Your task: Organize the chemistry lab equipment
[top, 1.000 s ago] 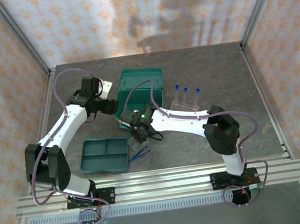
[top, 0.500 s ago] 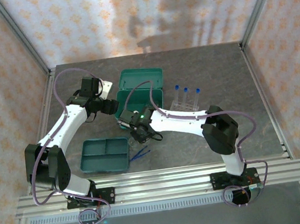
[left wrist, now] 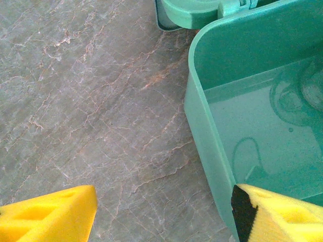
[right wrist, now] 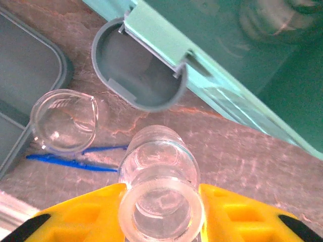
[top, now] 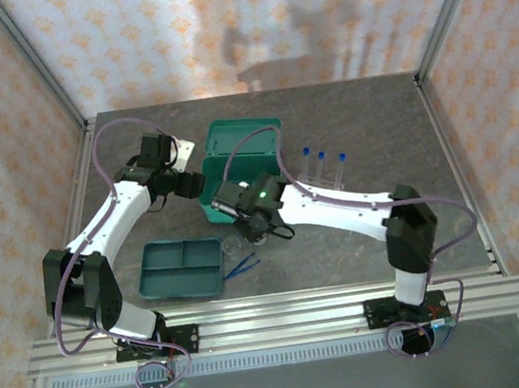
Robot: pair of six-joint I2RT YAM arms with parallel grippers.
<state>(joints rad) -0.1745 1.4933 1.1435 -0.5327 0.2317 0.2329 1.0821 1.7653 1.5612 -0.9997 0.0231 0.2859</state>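
**A:** Containers first, then. What do we have in the teal case (top: 245,138)?

**B:** It stands open at the middle of the worktop (top: 373,112), lid tipped back. From the left wrist we see round shapes on its floor at the right, but we cannot tell whether they are objects or moulding. Our left hand (left wrist: 164,204) is spread wide across the case's left side, one pad outside the wall and one over the inside, holding nothing.

**A:** And the divided tray (top: 169,268)?

**B:** It lies flat, near and to the left of the case, well apart from it. All three compartments show us bare teal floor.

**A:** Where is the glassware?

**B:** Our right hand (right wrist: 160,201) is pinching the flask (right wrist: 157,151), a yellow pad against each side of its neck, mouth facing the wrist camera. It is just in front of the case's grey latch (right wrist: 139,75). We cannot tell whether its base touches the worktop. The beaker (right wrist: 65,121) stands upright between the flask and the tray's edge, apart from both.

**A:** Tweezers?

**B:** The blue tweezers (right wrist: 75,164) lie on the worktop just beside the beaker, outside every container.

**A:** The test tubes?

**B:** Three blue-capped test tubes (top: 322,159) stand upright in the clear rack (top: 320,182), to the right of the case.
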